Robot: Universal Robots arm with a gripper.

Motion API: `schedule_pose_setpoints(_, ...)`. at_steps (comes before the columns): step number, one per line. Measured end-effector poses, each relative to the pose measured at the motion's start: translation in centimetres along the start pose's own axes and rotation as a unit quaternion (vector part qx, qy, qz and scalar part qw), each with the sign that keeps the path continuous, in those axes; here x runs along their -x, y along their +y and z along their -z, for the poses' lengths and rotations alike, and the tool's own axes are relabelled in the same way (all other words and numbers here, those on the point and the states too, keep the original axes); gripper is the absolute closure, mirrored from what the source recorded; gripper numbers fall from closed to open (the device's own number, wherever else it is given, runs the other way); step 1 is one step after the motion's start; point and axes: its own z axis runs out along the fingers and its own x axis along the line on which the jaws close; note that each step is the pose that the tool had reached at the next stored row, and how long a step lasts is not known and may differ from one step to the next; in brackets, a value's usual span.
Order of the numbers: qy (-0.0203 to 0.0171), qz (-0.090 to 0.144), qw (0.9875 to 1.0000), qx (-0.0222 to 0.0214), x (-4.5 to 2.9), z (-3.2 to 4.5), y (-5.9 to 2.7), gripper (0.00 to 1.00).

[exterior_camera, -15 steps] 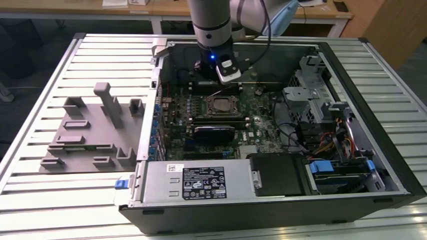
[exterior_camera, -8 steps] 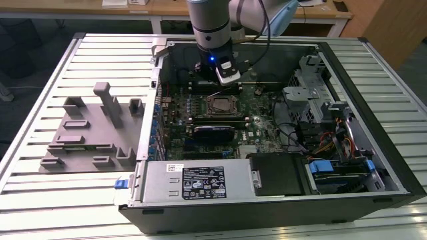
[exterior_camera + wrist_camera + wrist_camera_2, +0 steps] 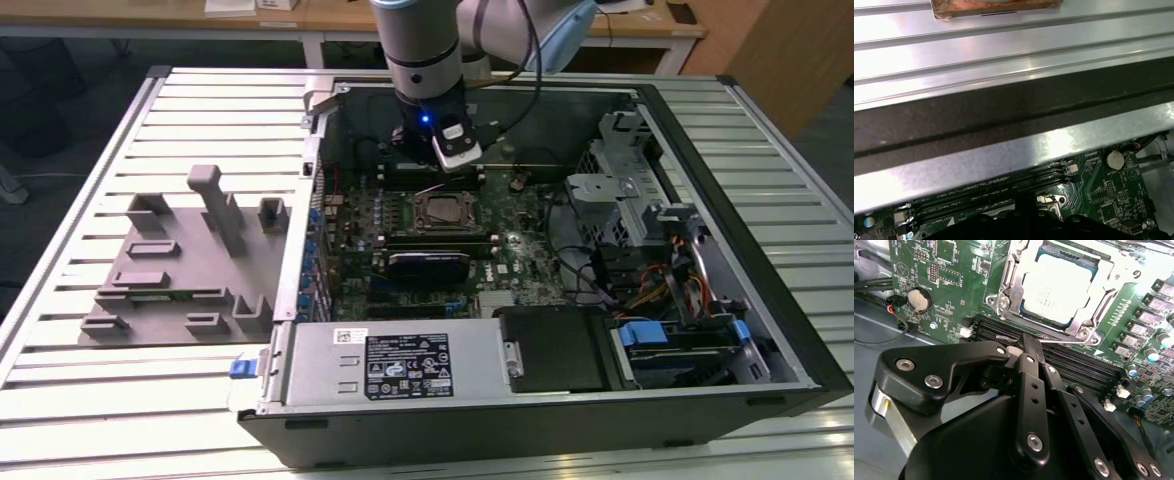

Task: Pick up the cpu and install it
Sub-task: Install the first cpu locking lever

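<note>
Already cpu (image 3: 1056, 285): sitting flat in the socket frame (image 3: 1004, 285).
Gripper (image 3: 1026, 347): beside the socket frame, over the memory slots (image 3: 1074, 365), fingers pressed together, holding nothing.
Job: chip is in; frame looks unlatched.

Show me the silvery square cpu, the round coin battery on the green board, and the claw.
Silvery square cpu (image 3: 1061, 285): second wrist view, middle of its metal top, seated in the socket frame.
Round silver coin battery (image 3: 919, 299): second wrist view, centre of its face.
Black claw (image 3: 1026, 345): second wrist view, at the fingertips.
</note>
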Motion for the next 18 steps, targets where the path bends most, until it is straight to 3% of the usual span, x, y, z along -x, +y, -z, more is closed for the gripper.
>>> schedule_pose_setpoints(8, -0.0013, -0.004, 1.0000, -0.0006, -0.04, -0.21, -0.04, 0.89)
schedule_pose_setpoints(14, -0.0108, -0.023, 0.9997, -0.0027, -0.09, -0.43, -0.02, 0.89)
schedule_pose_setpoints(18, -0.0147, -0.038, 0.9992, -0.0051, -0.15, -0.59, 0.07, 0.89)
